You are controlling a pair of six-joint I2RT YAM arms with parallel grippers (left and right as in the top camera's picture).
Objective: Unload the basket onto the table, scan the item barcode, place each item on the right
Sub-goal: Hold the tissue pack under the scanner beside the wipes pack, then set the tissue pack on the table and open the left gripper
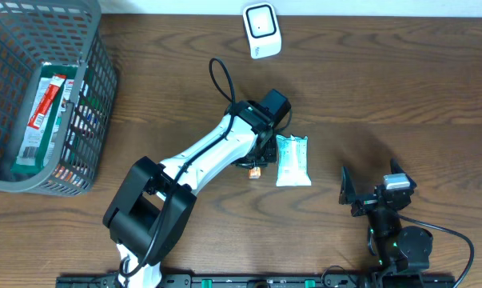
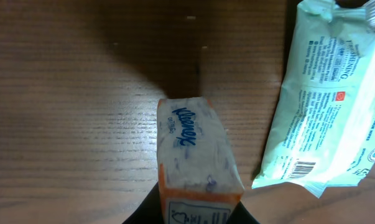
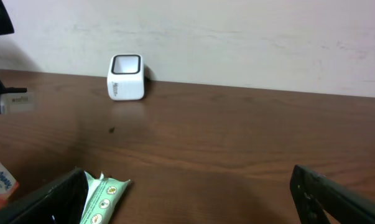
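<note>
The table point(image 1: 384, 88) lies bare and open between the arms and the white scanner point(image 1: 261, 30) by its far edge. A grey basket point(image 1: 97, 96) fills the left corner. Mid-table, the left gripper point(image 1: 256, 162) is pinched narrow on a small tissue pack point(image 2: 196, 146), white with blue lettering and an orange end. Whether it touches the wood, I can't tell. A pale green wipes pack point(image 1: 292, 160) lies just beside it. The right gripper point(image 3: 190, 202) sits near the front edge, fingers wide apart and holding nothing.
</note>
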